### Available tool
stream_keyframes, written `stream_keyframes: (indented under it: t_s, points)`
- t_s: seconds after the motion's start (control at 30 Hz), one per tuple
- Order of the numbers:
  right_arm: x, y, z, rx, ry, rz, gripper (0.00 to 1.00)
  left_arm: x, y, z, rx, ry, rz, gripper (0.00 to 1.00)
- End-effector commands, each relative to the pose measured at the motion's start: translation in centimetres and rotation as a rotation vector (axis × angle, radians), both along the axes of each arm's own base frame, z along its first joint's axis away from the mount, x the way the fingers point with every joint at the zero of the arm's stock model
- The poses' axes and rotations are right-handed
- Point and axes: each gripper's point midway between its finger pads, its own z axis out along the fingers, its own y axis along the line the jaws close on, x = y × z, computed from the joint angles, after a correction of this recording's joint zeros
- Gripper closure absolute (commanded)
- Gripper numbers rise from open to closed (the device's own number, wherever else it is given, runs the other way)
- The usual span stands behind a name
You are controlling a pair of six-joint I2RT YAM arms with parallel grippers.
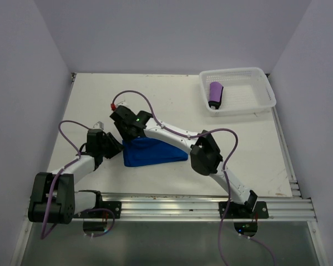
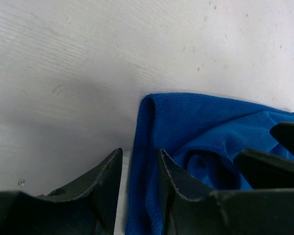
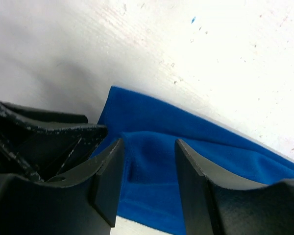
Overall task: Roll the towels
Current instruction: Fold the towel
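The bright blue towel (image 1: 155, 153) lies partly folded on the white table, left of centre. My left gripper (image 1: 114, 146) is at its left edge; in the left wrist view its jaws stand close together on the towel's folded edge (image 2: 146, 161). My right gripper (image 1: 125, 134) is at the towel's far left corner, its jaws apart and held above the blue cloth (image 3: 149, 161). The dark purple towel (image 1: 215, 95) lies rolled inside the white mesh basket (image 1: 255, 83) at the back right.
The two grippers sit close together at the towel's left end; the left gripper's fingers (image 3: 44, 132) show in the right wrist view. The right arm's elbow (image 1: 204, 156) lies over the table just right of the towel.
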Motion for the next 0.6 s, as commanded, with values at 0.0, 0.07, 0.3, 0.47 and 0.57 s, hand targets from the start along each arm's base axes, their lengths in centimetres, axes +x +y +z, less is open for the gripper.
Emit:
stream_keyframes:
  t_s: [0.0, 0.07, 0.3, 0.47, 0.57]
  points:
    - [1.8, -0.3, 2.7, 0.068, -0.08, -0.065, 0.5, -0.3, -0.1, -0.3, 0.012, 0.003, -0.017, 0.62]
    - [1.9, -0.3, 3.6, 0.095, -0.102, -0.07, 0.5, -0.2, -0.1, -0.1, 0.01, 0.0, -0.018, 0.62]
    - [1.2, -3.6, 7.1, 0.164, -0.17, -0.145, 0.52, -0.2, 0.1, 0.1, 0.02, -0.007, -0.015, 0.62]
    - [0.5, -5.2, 8.3, 0.228, -0.211, -0.166, 0.46, -0.2, 0.1, 0.1, 0.021, -0.005, -0.014, 0.62]
    - [-0.4, -5.4, 8.7, 0.255, -0.196, -0.145, 0.6, -0.1, 0.1, 0.3, 0.022, -0.009, -0.013, 0.62]
